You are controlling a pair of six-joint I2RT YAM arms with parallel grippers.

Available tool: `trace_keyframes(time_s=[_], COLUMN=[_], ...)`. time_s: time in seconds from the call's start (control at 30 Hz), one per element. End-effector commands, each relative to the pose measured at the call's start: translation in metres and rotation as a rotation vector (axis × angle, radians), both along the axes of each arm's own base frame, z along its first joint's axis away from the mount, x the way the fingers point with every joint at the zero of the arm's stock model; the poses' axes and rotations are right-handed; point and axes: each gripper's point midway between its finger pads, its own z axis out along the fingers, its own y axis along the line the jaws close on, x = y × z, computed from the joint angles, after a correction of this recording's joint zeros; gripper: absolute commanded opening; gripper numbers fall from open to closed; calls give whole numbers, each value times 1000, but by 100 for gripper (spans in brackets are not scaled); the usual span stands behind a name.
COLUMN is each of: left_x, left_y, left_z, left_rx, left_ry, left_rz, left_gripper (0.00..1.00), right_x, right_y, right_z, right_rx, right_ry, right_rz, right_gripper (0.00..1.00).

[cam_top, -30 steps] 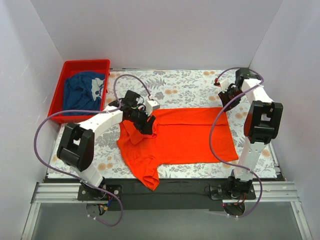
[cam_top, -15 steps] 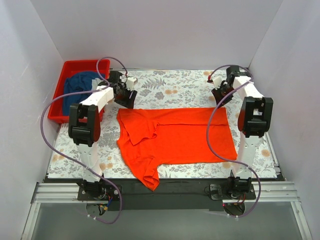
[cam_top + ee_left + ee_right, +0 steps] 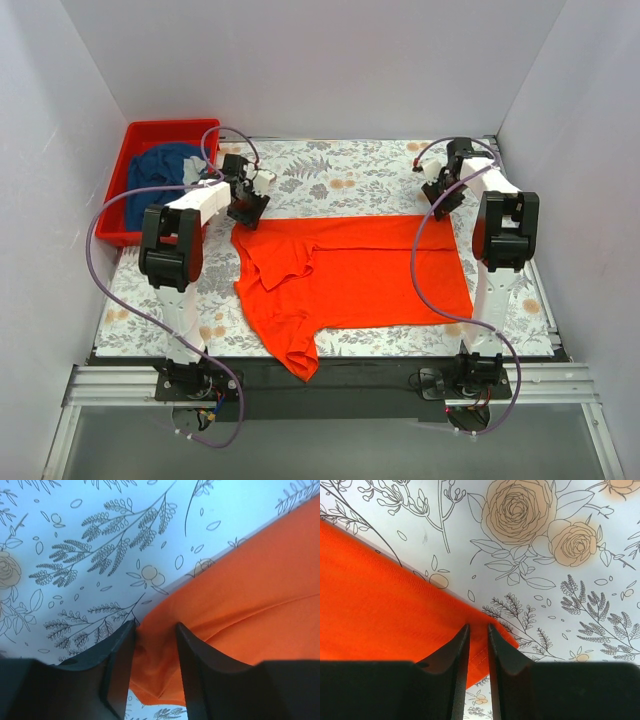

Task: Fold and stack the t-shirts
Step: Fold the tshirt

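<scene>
Inside my right gripper [image 3: 478, 626], the orange-red t-shirt [image 3: 380, 605] corner is not yet pinched; my left gripper [image 3: 155, 625], half open, straddles another.

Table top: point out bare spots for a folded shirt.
Best is the floral strip between the bright orange cloth t-shirt's far edge and the back wall. The patch left of it, nearer than the red plastic bin, sits under the left arm. The right margin is narrow, under the right arm.

no legible text, labels or numbers, pale print [image 3: 191, 172] on blue t-shirt [image 3: 158, 180] too small to read
</scene>
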Motion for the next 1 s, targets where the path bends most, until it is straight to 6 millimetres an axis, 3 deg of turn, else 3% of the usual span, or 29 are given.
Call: trace_keyframes(time_s=[0.0,0.13,0.17,0.2,0.37,0.4,0.43,0.5,0.57,0.6,0.67,0.7,0.73,0.77,0.8,0.83,0.87,0.9,0.93,0.97], left_x=[-17,-3,1,18,68,74,91,101,118,121,127,127,126,121,116,105,90,78,61,46], left_y=[28,24,22,19,14,17,16,14,11,1,-11,-17,-26,-32,-35,-44,-46,-49,-52,-59], left_z=[-4,-8,-16,-7,-7,-22,-14,-20,-16,-11,16,30,44,72,87,99,127,135,146,155], left_rx=[103,87,79,66,64,86,81,73,56,4,-65,-104,-157,-193,-218,-263,-288,-308,-332,-365], left_ry=[31,19,34,-2,-74,-66,-106,-113,-151,-155,-195,-214,-223,-255,-266,-257,-284,-280,-267,-262], left_rz=[23,37,49,57,88,99,106,121,135,128,113,99,80,64,52,16,-7,-37,-70,-136], left_gripper=[36,18,8,5,2,1,0,1,6,17,28,32,39,41,45,52,58,63,66,67], right_x=[-9,-2,6,10,42,50,56,69,85,89,97,99,96,93,89,82,70,56,47,27], right_y=[-15,-15,-15,-14,-18,-21,-21,-29,-28,-27,-22,-16,-14,-11,-5,-4,-2,2,3,5], right_z=[-24,-26,-21,-23,-22,-24,-25,-30,-22,-18,-4,16,25,35,68,79,81,107,116,108], right_rx=[-83,-84,-80,-75,-92,-103,-101,-146,-140,-128,-98,-65,-54,-44,-18,-10,-8,8,10,17], right_ry=[36,22,-1,-1,-64,-77,-90,-124,-172,-188,-219,-255,-261,-273,-322,-332,-319,-346,-350,-306], right_rz=[-10,-28,-36,-51,-92,-103,-106,-128,-136,-137,-139,-123,-117,-94,-66,-50,-9,19,34,63], right_gripper=[26,26,26,26,27,27,27,29,32,34,42,45,51,57,65,77,81,89,91,91])
